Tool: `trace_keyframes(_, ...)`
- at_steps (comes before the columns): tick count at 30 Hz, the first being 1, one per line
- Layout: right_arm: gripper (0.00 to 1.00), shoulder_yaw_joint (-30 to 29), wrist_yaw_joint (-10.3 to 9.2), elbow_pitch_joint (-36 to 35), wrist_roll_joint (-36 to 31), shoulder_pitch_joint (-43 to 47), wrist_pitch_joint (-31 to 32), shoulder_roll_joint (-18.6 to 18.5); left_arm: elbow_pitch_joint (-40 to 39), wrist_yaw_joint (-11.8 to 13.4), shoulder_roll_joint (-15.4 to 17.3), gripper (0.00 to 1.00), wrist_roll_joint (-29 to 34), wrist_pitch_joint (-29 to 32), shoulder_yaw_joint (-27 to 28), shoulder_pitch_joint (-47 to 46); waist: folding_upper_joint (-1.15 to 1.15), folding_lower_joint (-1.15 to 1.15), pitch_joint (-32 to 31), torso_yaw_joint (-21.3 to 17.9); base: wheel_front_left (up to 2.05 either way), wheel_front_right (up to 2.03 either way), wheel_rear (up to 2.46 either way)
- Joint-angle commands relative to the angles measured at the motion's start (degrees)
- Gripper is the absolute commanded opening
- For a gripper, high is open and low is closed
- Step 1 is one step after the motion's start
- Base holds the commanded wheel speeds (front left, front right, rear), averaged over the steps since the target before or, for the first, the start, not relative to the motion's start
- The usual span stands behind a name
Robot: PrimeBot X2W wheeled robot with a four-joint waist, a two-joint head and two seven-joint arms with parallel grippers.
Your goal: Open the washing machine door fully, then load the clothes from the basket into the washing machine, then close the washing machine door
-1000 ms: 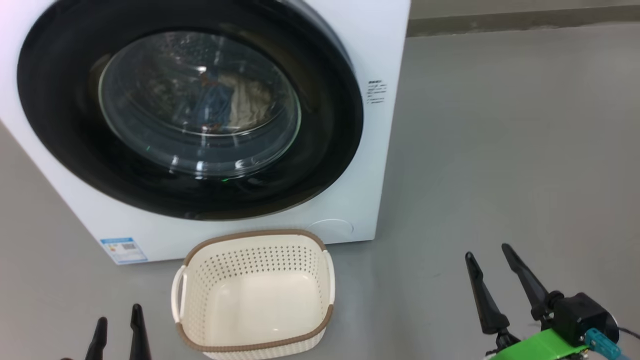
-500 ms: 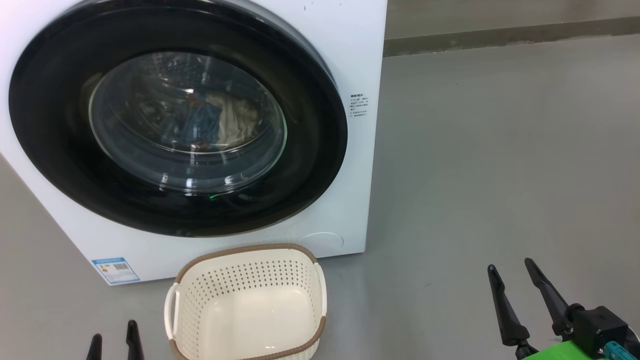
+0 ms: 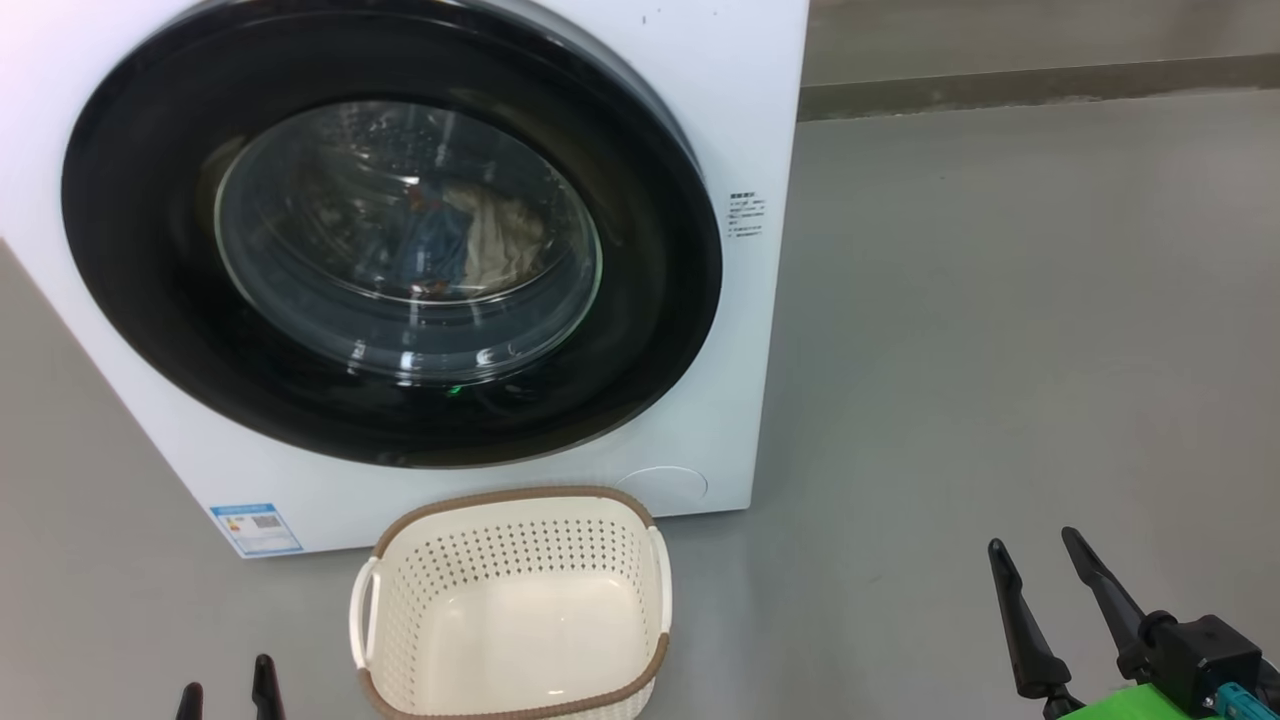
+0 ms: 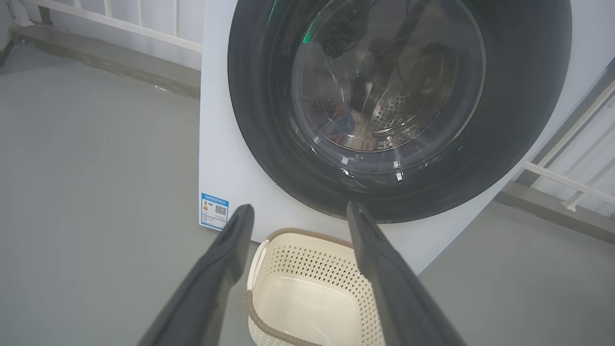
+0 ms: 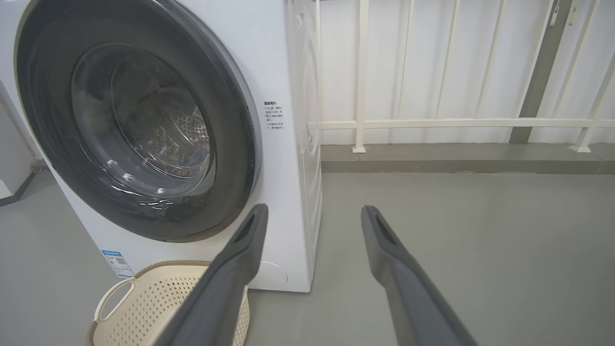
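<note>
The white washing machine (image 3: 745, 110) stands on the floor with its round black washing machine door (image 3: 140, 260) shut flat against the front. Behind the glass window, blue and cream clothes (image 3: 465, 240) lie in the drum. The cream basket (image 3: 510, 497) with its brown rim sits on the floor just in front of the machine, with nothing in it. My left gripper (image 3: 227, 675) is open at the bottom left, short of the basket (image 4: 307, 269). My right gripper (image 3: 1033, 540) is open at the bottom right, well to the right of the basket, over bare floor.
Grey floor (image 3: 1000, 320) stretches to the right of the machine. A white railing (image 5: 456, 123) on a low kerb runs behind and beside the machine. A blue label sticker (image 3: 255, 528) marks the machine's lower left corner.
The camera has moved, so the whole picture has shifted down a little. Both grippers sit slightly lower in the head view and stay open. Door, basket and clothes are unchanged.
</note>
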Motion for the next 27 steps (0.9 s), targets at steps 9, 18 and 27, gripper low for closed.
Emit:
trace_keyframes(9,1.0,2.4,-0.34,-0.4,0.3,-2.6,-0.3,-0.2,-1.9,0.4,0.7,1.0,1.7,-0.4,2.0,-1.1,0.0,0.0,0.3,1.2,0.0,0.0,0.0)
trace_keyframes(18,1.0,3.3,-0.34,0.5,0.6,-2.6,-0.3,0.1,-2.4,0.3,0.7,1.0,2.4,-0.4,2.0,-0.9,0.0,0.0,0.4,1.5,0.0,0.0,0.0)
trace_keyframes(27,1.0,3.4,-0.34,0.7,0.6,-2.7,-0.3,0.3,-2.6,0.4,0.7,1.0,2.3,-0.4,2.0,-1.1,0.0,0.0,0.9,2.0,0.0,0.0,0.0)
